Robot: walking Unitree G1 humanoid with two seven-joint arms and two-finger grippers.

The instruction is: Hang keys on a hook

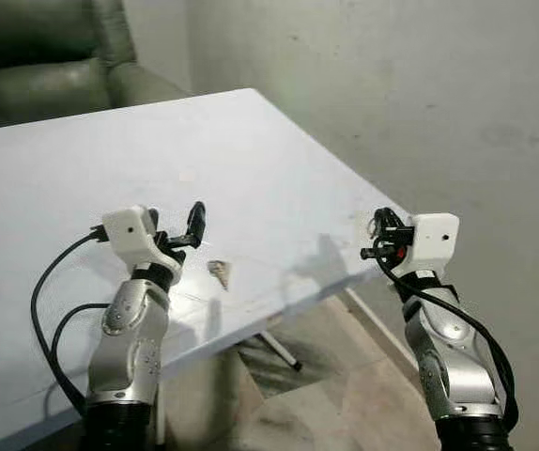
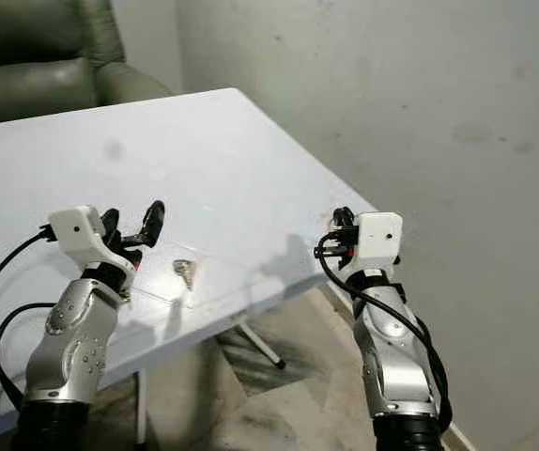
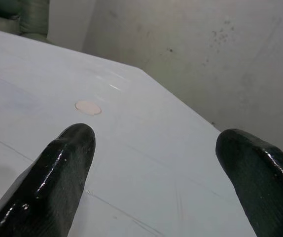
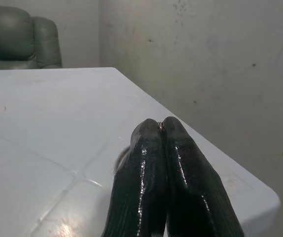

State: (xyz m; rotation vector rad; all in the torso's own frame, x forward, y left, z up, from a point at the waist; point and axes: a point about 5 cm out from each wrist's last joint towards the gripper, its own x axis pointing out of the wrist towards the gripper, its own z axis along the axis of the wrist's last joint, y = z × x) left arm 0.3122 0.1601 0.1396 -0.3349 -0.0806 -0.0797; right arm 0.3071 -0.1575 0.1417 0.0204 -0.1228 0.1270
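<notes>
Looking down from the head cam, the keys [image 1: 219, 272] lie on the white bench [image 1: 251, 160] at lower centre, just right of the left claw [image 1: 191, 225], whose fingers are spread apart. The right claw [image 1: 375, 240] hangs at the bench's right edge. A green armchair [image 1: 35, 56] sits upper left. Left wrist cam: two black fingers [image 3: 57, 182] wide apart over the bench, plus a small round spot [image 3: 88, 107]. Right wrist cam: fingers [image 4: 151, 182] pressed together, a bit of metal between them.
</notes>
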